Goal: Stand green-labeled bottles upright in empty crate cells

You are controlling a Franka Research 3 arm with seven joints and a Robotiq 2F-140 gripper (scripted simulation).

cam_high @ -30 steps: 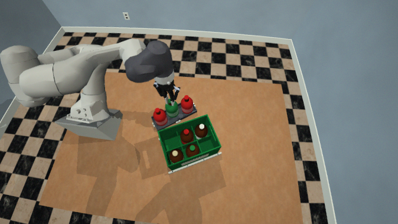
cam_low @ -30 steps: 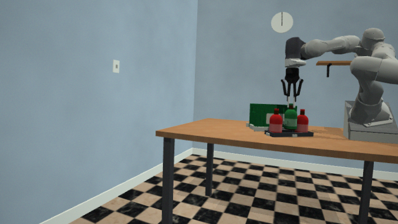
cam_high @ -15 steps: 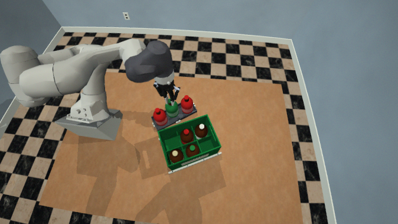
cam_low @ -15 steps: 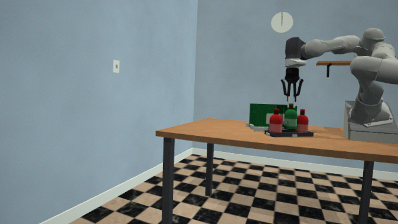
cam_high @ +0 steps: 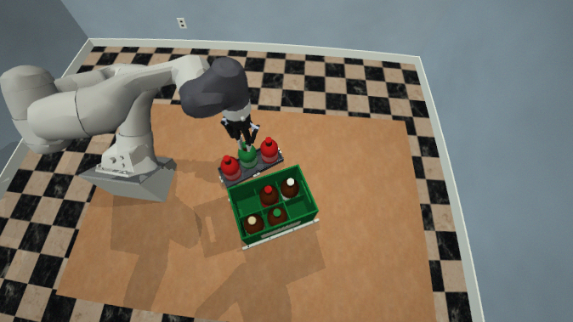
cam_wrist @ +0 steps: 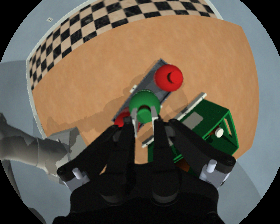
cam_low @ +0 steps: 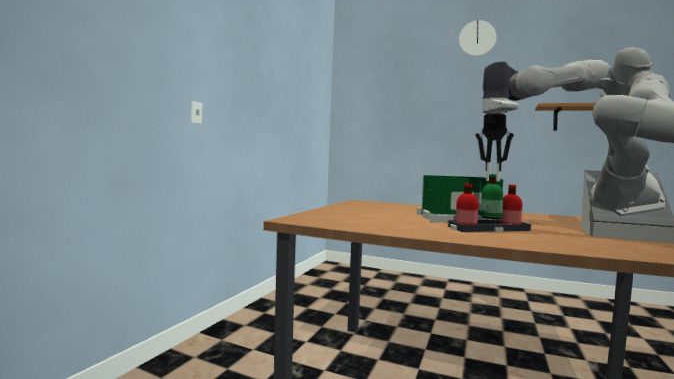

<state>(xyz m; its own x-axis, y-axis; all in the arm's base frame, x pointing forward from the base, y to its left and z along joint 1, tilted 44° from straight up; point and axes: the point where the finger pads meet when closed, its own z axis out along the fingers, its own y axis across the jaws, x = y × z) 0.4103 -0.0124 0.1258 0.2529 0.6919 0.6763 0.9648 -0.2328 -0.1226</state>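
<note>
A green-labeled bottle (cam_high: 247, 156) stands in the middle of the dark tray (cam_high: 251, 169), between two red bottles (cam_high: 230, 167) (cam_high: 269, 149). My gripper (cam_high: 246, 144) comes straight down from above and is shut on the green bottle's neck; the side view shows the gripper (cam_low: 493, 173) on the green bottle (cam_low: 492, 199), which sits slightly higher than the red ones. In the wrist view the fingers clamp the green bottle (cam_wrist: 144, 104). The green crate (cam_high: 275, 205) lies in front of the tray with several brown bottles standing in it; the near-left back cell (cam_high: 243, 198) and the right front cell (cam_high: 303, 207) are empty.
The robot base (cam_high: 127, 172) stands left of the tray on the wooden table. A wall shelf (cam_low: 565, 106) hangs behind the arm. The table's edges are far from the crate and tray.
</note>
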